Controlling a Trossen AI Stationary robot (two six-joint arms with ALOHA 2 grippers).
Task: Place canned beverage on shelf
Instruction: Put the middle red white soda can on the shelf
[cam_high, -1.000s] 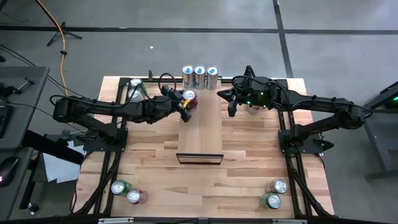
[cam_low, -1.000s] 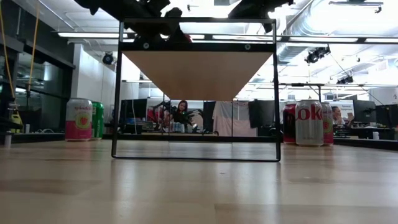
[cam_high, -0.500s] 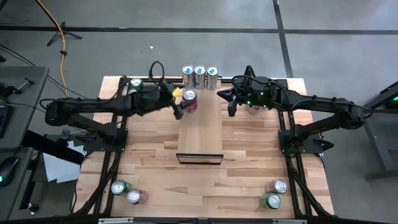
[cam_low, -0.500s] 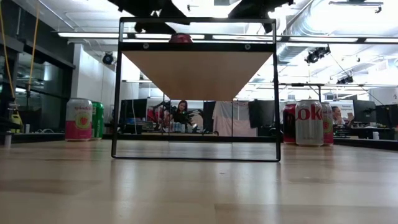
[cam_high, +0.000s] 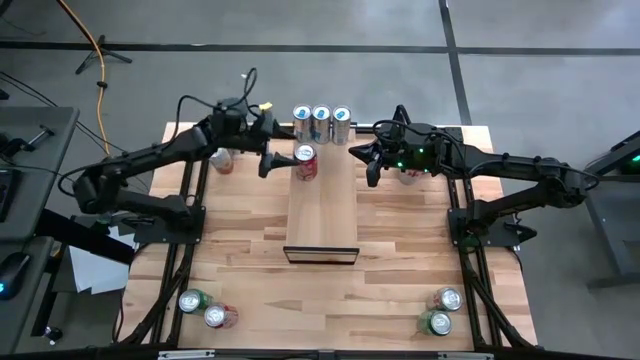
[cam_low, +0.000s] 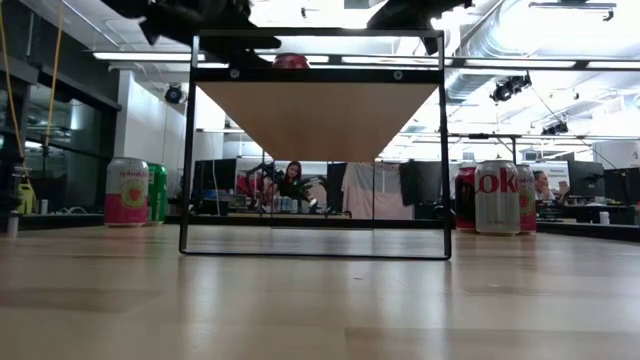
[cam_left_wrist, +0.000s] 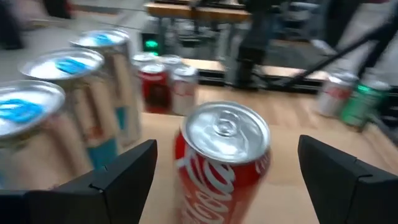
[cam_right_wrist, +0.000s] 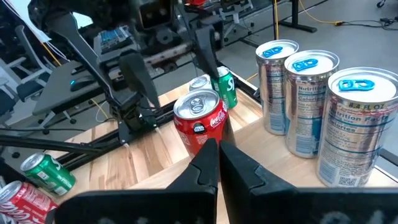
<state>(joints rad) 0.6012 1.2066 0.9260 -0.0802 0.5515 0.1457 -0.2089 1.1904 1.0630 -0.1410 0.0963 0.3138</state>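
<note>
- The left gripper (cam_high: 268, 160) has backed away leftward from the red Coca-Cola can (cam_high: 306, 162), its jaws released and empty
- The can stands upright at the shelf's (cam_high: 322, 215) far end, apparently delivered
- The right gripper (cam_high: 371, 165) waits clenched just right of the shelf

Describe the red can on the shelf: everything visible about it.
The red can is a cola can with white script on its side and a silver top, its pull tab unopened. It stands upright at the far end of the pale wooden shelf, near three tall silver-and-blue cans. Nothing grips it: the left tool is open beside it, clear of it.
</note>
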